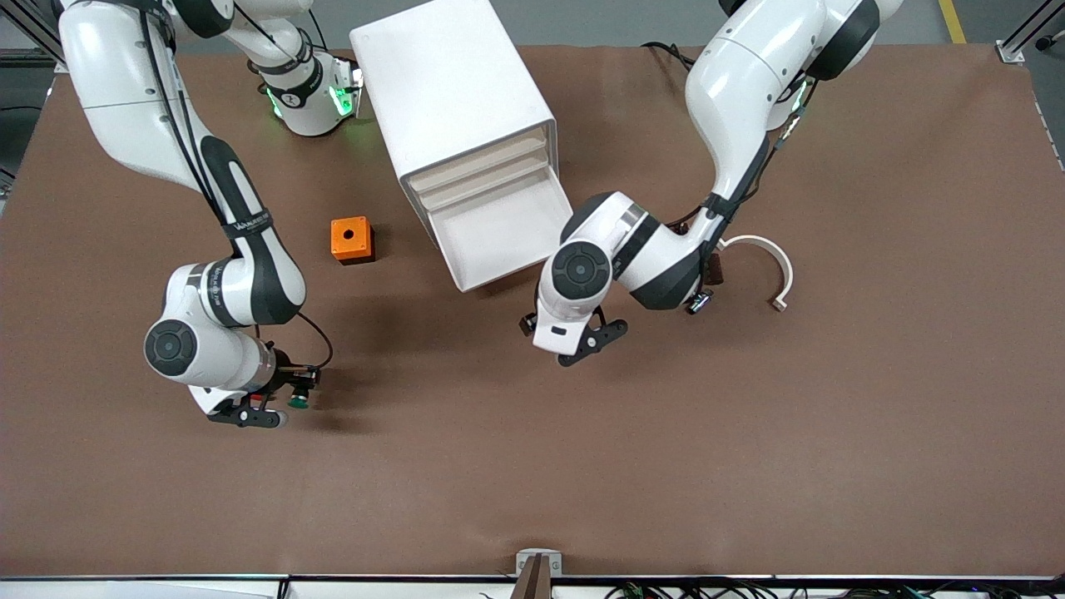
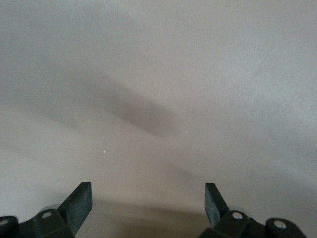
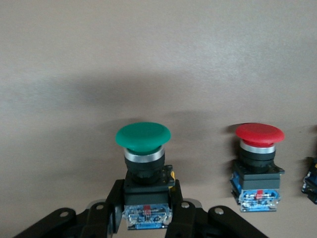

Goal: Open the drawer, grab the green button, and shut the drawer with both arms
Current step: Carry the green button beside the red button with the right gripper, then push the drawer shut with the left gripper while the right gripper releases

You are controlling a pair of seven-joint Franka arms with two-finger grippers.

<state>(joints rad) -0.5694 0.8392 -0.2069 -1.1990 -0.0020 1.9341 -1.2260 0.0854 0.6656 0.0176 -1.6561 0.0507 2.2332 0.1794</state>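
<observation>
On the brown counter (image 1: 749, 433) we find the tall white cabinet (image 1: 453, 91) lying between the two arm bases, with the drawer (image 1: 499, 237) pulled out toward the front camera and its tray showing nothing inside. The orange box (image 1: 351, 240) sits beside the cabinet, toward the right arm's end.

The left pincer (image 1: 582, 337) hangs low over bare counter just in front of the open drawer; the left wrist view shows its fingers (image 2: 79, 203) spread wide with nothing between them. The right pincer (image 1: 279, 403) is low over the counter toward the right arm's end, and it is clamped on the black body of the button (image 3: 143, 148); in the right wrist view the green cap stands upright above the fingers. A red-capped button (image 3: 258, 148) stands on the counter just beside it.

We judge the extraction complete and the closing step in hand. To do it well, we bring the left pincer squarely against the middle of the cream drawer front and push straight along the slide, so the tray does not skew or shift the cabinet. Meanwhile we open the right grip and let go of the button.
</observation>
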